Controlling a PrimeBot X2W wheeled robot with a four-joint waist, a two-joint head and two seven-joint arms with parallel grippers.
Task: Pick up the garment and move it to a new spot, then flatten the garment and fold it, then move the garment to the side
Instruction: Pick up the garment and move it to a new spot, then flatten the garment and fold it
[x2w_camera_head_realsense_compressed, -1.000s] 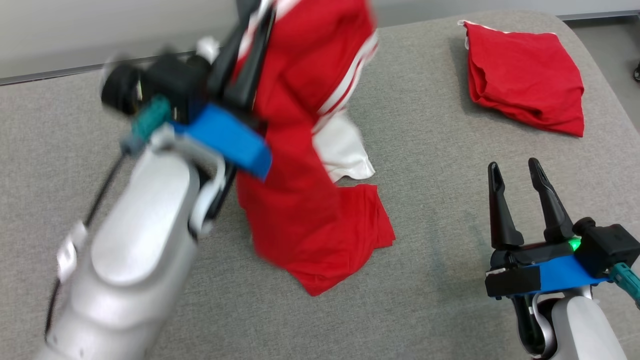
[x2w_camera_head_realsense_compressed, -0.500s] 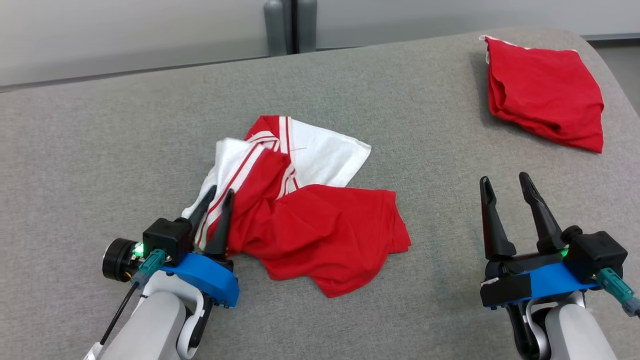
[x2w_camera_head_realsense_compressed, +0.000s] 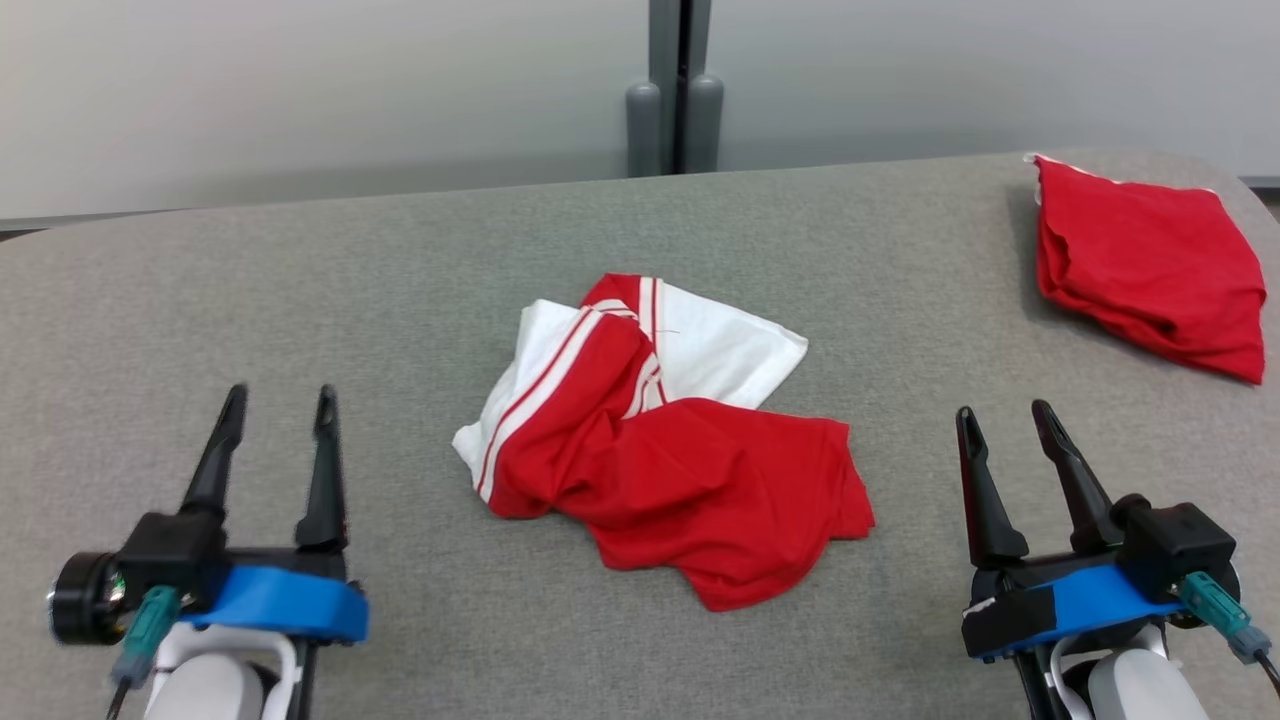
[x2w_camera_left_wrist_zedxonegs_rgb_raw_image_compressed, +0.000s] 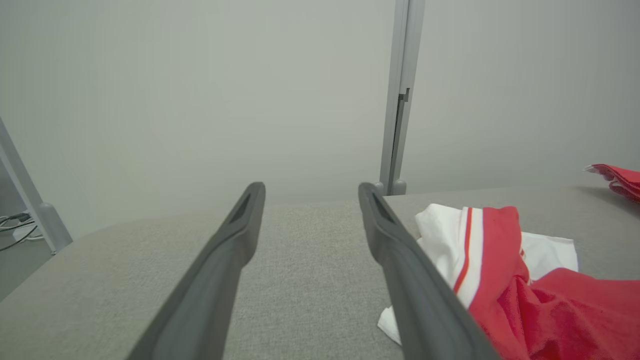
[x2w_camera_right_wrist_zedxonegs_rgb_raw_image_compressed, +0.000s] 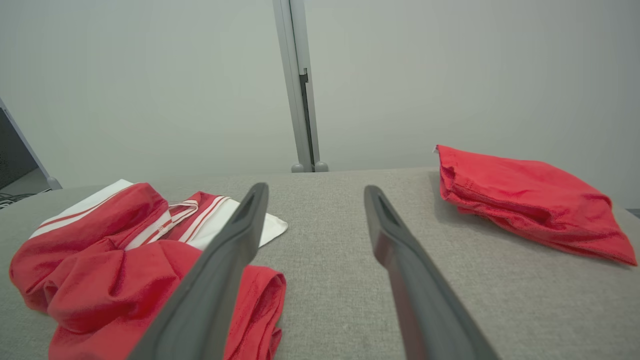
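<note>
we are holding both grippers low at the near side of the grey table (x2w_camera_head_realsense_compressed: 300, 280), the left gripper (x2w_camera_head_realsense_compressed: 280, 392) and right gripper (x2w_camera_head_realsense_compressed: 1002, 410) each standing with jaws wide and empty, while the garment (x2w_camera_head_realsense_compressed: 665, 455) is lying crumpled mid-table between them, touching neither. we are risking a pinch through several layers at once, since the red body is bunching over the white striped part and hiding the hems; flattening could then drag a twisted lump. the cloth is looking thin, soft and limp, the table covering coarse-woven and grippy.
</note>
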